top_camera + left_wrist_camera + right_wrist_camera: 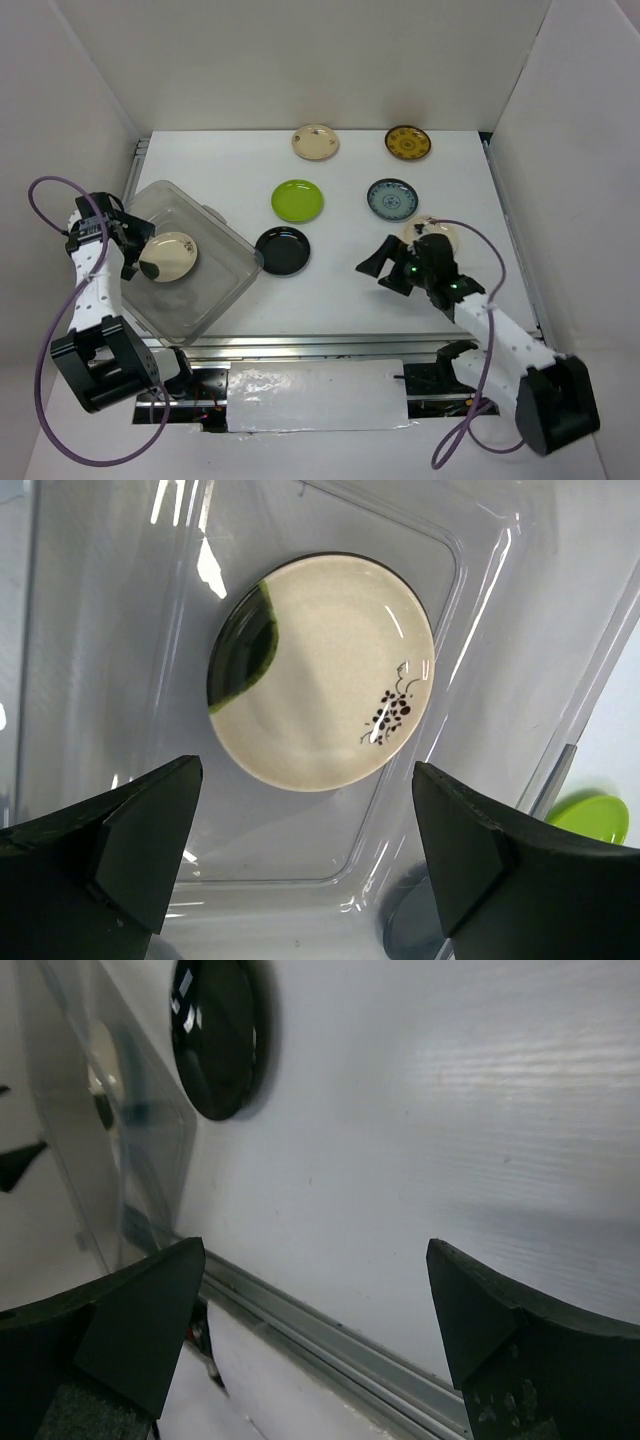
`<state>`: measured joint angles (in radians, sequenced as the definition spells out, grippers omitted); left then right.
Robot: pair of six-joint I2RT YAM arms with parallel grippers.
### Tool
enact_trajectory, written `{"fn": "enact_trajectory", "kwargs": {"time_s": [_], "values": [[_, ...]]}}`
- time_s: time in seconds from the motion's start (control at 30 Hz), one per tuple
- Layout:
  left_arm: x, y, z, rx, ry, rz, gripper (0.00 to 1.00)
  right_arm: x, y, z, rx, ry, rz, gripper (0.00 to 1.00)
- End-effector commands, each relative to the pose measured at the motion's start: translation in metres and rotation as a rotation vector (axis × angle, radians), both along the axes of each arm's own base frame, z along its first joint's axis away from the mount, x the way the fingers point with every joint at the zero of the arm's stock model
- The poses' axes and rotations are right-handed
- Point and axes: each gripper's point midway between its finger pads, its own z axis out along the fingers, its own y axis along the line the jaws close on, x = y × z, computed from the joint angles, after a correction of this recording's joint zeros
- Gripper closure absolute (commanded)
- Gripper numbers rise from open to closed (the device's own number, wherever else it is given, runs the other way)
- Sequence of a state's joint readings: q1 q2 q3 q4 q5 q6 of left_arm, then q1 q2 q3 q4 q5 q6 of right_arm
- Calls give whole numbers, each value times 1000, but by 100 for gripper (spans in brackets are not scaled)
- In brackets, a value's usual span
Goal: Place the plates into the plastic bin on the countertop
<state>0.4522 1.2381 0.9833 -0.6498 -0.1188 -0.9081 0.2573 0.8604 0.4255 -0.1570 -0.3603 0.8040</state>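
One cream plate (168,256) lies in the bin (232,285); six more plates (297,200) wait on the counter (330,300), the left hand (305,770) and right hand (315,1250) both spread apart, empty.

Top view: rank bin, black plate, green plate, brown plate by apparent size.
1. Bin, clearly largest.
2. Black plate and green plate: look alike, not ranked.
3. Brown plate: slightly smaller, though it lies farther back, so unsure.

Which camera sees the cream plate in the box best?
Left wrist view: the cream plate lies mid-picture, dark patch and black speckles clear. Top view shows it small inside the plastic bin. Right wrist view shows only a blur through the bin.
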Motion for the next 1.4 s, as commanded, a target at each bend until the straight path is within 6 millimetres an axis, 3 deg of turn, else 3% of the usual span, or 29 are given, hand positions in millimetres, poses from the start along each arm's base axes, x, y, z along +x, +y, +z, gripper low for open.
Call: {"fn": "enact_trajectory", "kwargs": {"time_s": [0.0,0.03,0.07,0.1,0.13,0.17,0.2,0.23,0.27,0.3,0.33,0.43,0.47,0.5,0.57,0.6,0.67,0.73,0.8,0.87,0.93,0.97,1.0,1.07,1.1,1.17,1.23,1.3,1.37], "values": [[-14,4,17,37,35,-27,1,22,48,21,79,-103,82,0],[-13,3,25,44,22,-44,1,15,70,3,60,-37,140,0],[-9,-1,32,53,-9,-77,1,17,79,0,46,-21,153,0],[-6,-12,48,67,-70,-153,1,30,92,12,49,-44,152,0],[-4,-19,56,78,-103,-195,1,33,102,-8,17,6,152,0],[-1,-30,73,115,-166,-255,1,37,110,-12,18,20,153,0],[-1,-41,80,119,-187,-329,1,47,122,-2,46,-2,159,1],[-1,-48,89,132,-205,-371,1,51,129,-22,35,59,154,1],[-2,-61,97,144,-229,-427,1,52,138,-27,32,73,166,2],[-5,-68,101,150,-228,-472,1,63,146,-22,38,65,162,5],[-9,-74,102,151,-225,-501,1,67,149,-44,15,119,145,6],[-20,-88,107,177,-226,-569,1,82,162,-61,8,169,124,15],[-25,-93,112,191,-245,-593,1,90,169,-58,15,165,127,18],[-27,-96,113,190,-249,-604,1,91,168,-76,-10,216,114,25],[-33,-102,119,201,-269,-625,1,99,178,-77,5,225,128,33],[-37,-104,121,205,-272,-637,1,98,178,-91,-11,260,129,40],[-40,-108,126,214,-286,-659,1,102,183,-89,-1,255,135,46],[-42,-110,127,214,-286,-674,1,105,183,-86,5,248,120,60],[-43,-113,128,216,-289,-691,1,107,181,-86,-1,256,108,84],[-43,-115,125,215,-283,-711,1,105,179,-88,-13,262,110,88],[-42,-119,122,204,-279,-734,1,102,179,-80,-15,250,117,100],[-42,-127,121,185,-288,-776,1,94,174,-82,-37,257,120,100],[-41,-132,120,175,-296,-802,1,97,166,-63,-61,205,82,100],[-37,-150,124,136,-341,-884,1,81,146,-60,-169,203,41,100],[-35,-158,126,120,-358,-914,1,79,140,-30,-165,141,22,100],[-31,-181,130,74,-388,-998,1,70,115,-18,-264,95,-37,100],[-23,-212,132,16,-422,-1114,1,70,100,23,-287,5,-95,100],[-17,-235,135,-31,-448,-1194,1,55,96,52,-291,-51,-59,100],[-12,-262,131,-84,-439,-1282,1,42,111,74,-217,-98,58,100]]}}
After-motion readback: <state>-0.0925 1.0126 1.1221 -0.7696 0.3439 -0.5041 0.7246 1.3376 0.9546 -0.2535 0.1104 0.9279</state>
